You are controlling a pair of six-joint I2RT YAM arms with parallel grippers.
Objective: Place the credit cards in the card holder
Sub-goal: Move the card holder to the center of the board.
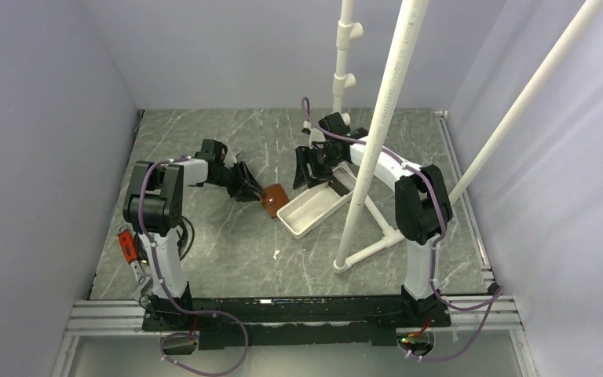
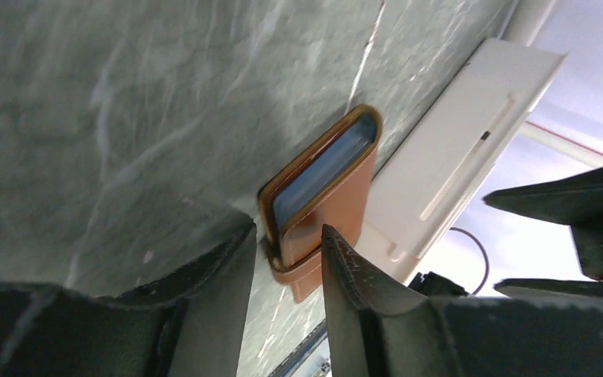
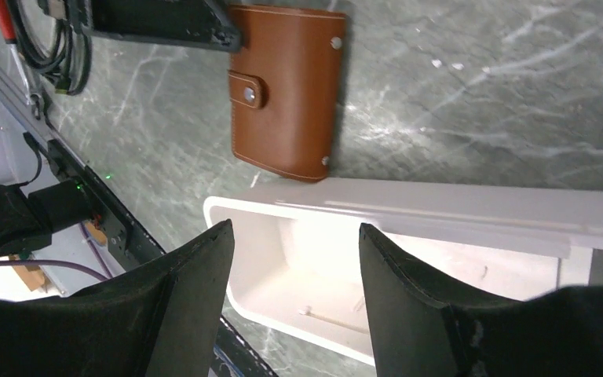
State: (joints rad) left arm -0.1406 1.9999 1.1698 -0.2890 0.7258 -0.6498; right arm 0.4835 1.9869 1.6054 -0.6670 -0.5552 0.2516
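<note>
Card holder (image 3: 286, 90) beside white tray (image 3: 440, 212)

A: Room around the card holder (image 1: 274, 200)?
B: Tight. White tray (image 1: 312, 210) just beside it toward the right edge, left pincer (image 1: 246, 187) crowding the other side.
A: Above the tray?
B: Right pincer (image 1: 308, 169) hangs there; slanted pipe frame (image 1: 378, 133) crosses its right end.
A: Anywhere free?
B: Tabletop's (image 1: 228, 259) near strip and far-left corner lie bare.

Lab test cell, this: plain walls (image 1: 47, 157) boxing the desk (image 1: 283, 259), white pipe frame (image 1: 382, 110), aluminium rail (image 1: 102, 318) at near edge
</note>
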